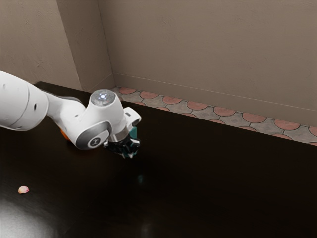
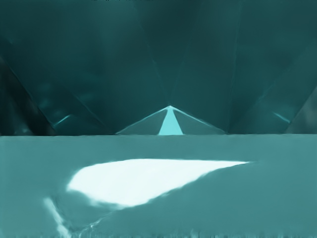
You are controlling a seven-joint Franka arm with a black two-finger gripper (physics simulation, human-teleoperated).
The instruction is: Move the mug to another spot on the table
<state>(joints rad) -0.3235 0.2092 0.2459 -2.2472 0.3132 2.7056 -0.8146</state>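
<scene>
The teal mug [image 1: 133, 133] is small and mostly hidden behind my black gripper [image 1: 125, 148], with teal showing beside and between the fingers. The gripper hangs a little above the dark table [image 1: 208, 173], over its middle-left part, and its fingers are closed on the mug. A faint teal reflection lies on the tabletop just below. In the wrist view the mug's teal surface [image 2: 158, 69] sits right against the camera, with a bright highlight on it.
A small pink object [image 1: 23, 190] lies on the table near the exterior view's left edge. An orange thing [image 1: 63, 133] peeks out behind the arm. The table's far edge meets a tiled floor [image 1: 223, 111] and beige walls.
</scene>
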